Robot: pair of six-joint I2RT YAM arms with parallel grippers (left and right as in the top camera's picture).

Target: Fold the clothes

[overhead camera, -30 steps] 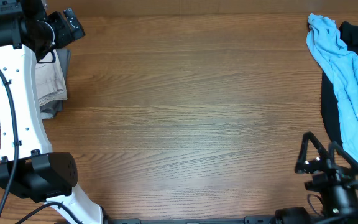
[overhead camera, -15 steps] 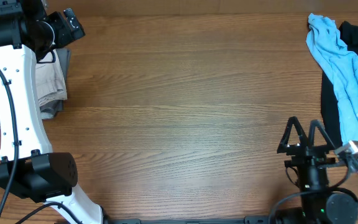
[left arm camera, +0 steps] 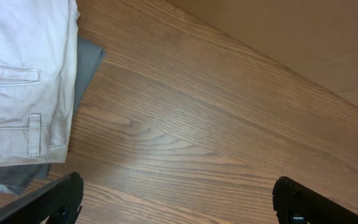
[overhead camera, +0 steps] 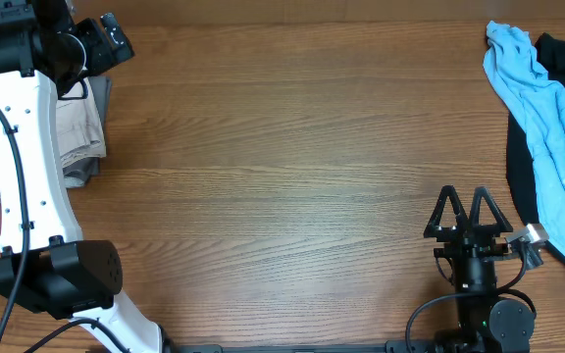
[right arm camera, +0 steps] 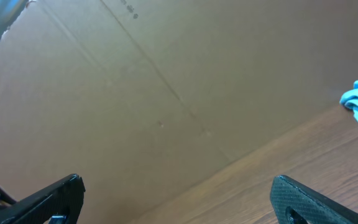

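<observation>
A wooden surface point(overhead camera: 282, 147) is seen from above, bare across its middle. The white left arm point(overhead camera: 23, 167) is stretched along the left edge, from the near left corner to the far left corner. At the right edge a blue garment point(overhead camera: 547, 127) is draped, crumpled, over a black garment point(overhead camera: 520, 176), both running from the far right corner toward the near edge. The shorts point(left arm camera: 17, 74) are laid at the left edge near the far left corner, folded flat, with a welt pocket and a belt loop shown in the left wrist view; from above they are partly hidden by the arm. A grey garment point(left arm camera: 87, 62) is pressed beneath them, touching, its edge left sticking out on the side toward the middle. The left gripper point(left arm camera: 178, 182) is held above the surface just beside the shorts, released, nothing between its jaws. The right gripper point(overhead camera: 464, 193) is found near the near edge, toward the right, also spread wide and empty, well apart from the blue garment.
</observation>
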